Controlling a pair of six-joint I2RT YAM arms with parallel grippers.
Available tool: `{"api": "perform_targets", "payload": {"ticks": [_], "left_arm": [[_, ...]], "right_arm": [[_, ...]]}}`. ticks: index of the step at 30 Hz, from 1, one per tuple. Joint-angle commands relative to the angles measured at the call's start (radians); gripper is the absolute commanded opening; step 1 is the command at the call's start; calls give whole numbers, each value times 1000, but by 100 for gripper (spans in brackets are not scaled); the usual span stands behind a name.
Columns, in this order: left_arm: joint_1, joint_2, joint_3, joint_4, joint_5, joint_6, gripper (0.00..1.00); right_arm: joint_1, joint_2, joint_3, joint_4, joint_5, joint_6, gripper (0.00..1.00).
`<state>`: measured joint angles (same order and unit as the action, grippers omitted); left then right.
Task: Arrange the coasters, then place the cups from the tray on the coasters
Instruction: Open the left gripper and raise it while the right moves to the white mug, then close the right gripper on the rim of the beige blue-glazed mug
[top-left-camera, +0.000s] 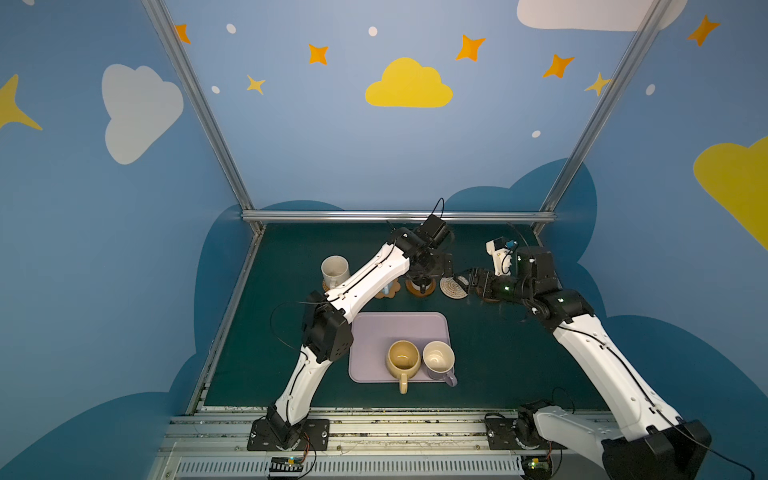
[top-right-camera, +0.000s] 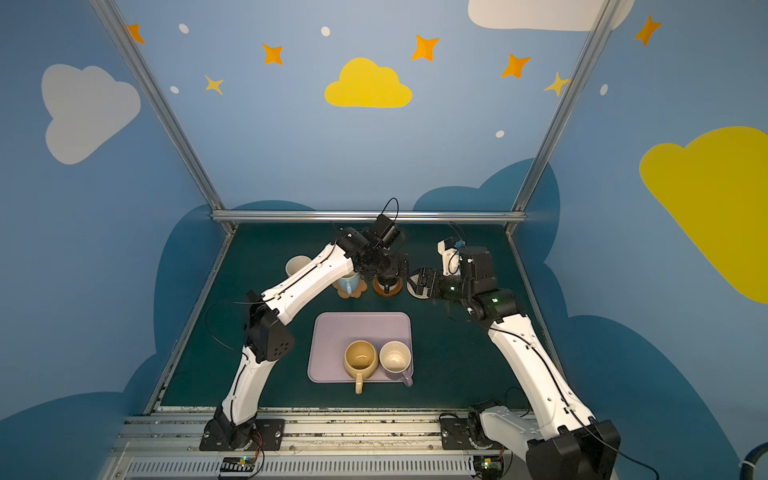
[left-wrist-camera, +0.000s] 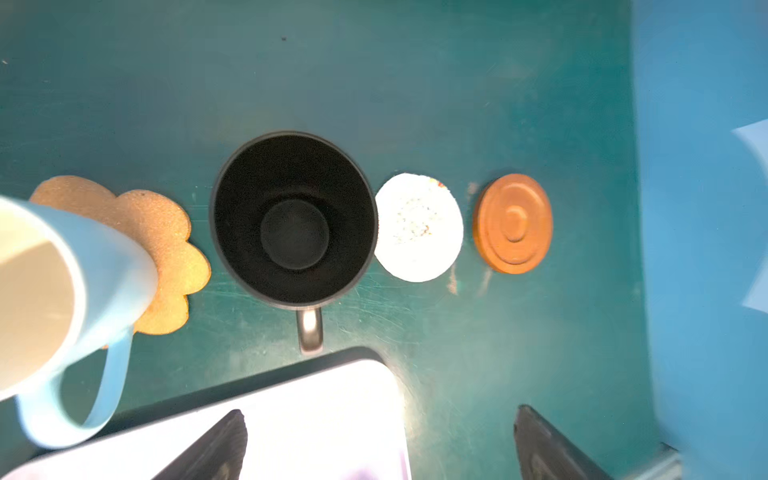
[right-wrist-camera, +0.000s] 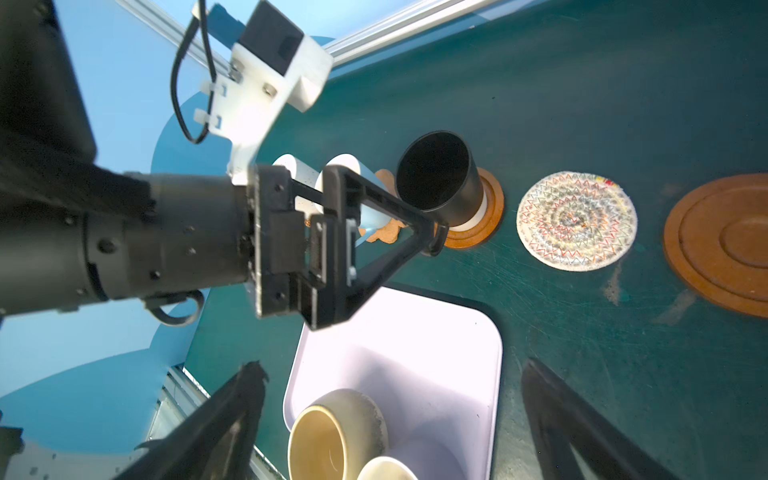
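Observation:
In both top views my left gripper (top-left-camera: 423, 277) hangs open just above the black cup (left-wrist-camera: 295, 220), which stands on a brown wooden coaster (right-wrist-camera: 490, 220). The left wrist view shows nothing between its fingers. The light blue cup (left-wrist-camera: 62, 291) sits on the flower coaster (left-wrist-camera: 166, 232). The cream cup (top-left-camera: 334, 270) stands at the row's left end. A pale woven coaster (right-wrist-camera: 577, 220) and a second wooden coaster (right-wrist-camera: 723, 245) lie bare. My right gripper (top-left-camera: 464, 284) hovers open over them. The mustard cup (top-left-camera: 403, 359) and the lilac cup (top-left-camera: 438, 359) stand on the tray (top-left-camera: 399, 328).
The coaster row runs across the far half of the green table, with the tray in front of it. A metal frame rail (top-left-camera: 395, 216) edges the table at the back. My two wrists are close together above the row's right half.

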<state>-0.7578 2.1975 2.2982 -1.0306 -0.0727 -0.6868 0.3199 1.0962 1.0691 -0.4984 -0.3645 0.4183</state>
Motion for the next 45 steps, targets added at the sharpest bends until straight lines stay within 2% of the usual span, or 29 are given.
{"api": "perform_targets", "payload": {"ticks": [1,6,11,15,18,21,24,28,34,41,45], "left_arm": [[0,-102,-37,7,13,14,100],[8,-256,-194,96,42,40,100],[21,-440,-430,253,103,83,100],[40,-579,-585,310,147,112,100],[66,-682,-707,345,233,129,100],[98,-784,-845,404,373,127,100],[127,-861,-961,430,446,116,100],[144,-918,-1041,379,444,125,99],[146,-988,-1140,321,438,135,99],[147,-1062,-1254,321,439,96,99],[147,-1098,-1321,333,445,59,99]], "right_arm": [[14,-60,-11,-24,-22,-35,96],[65,-112,-10,-87,-30,-45,96],[186,-148,-18,-141,75,-35,96],[286,-165,-27,-176,149,-19,96],[351,-164,-36,-207,177,-4,96],[433,-165,-68,-205,221,43,95],[535,-159,-115,-187,282,100,94],[678,-128,-148,-188,384,152,92],[824,-100,-184,-149,443,236,84],[930,-26,-229,-82,448,300,74],[996,36,-237,-59,493,336,68]]}}
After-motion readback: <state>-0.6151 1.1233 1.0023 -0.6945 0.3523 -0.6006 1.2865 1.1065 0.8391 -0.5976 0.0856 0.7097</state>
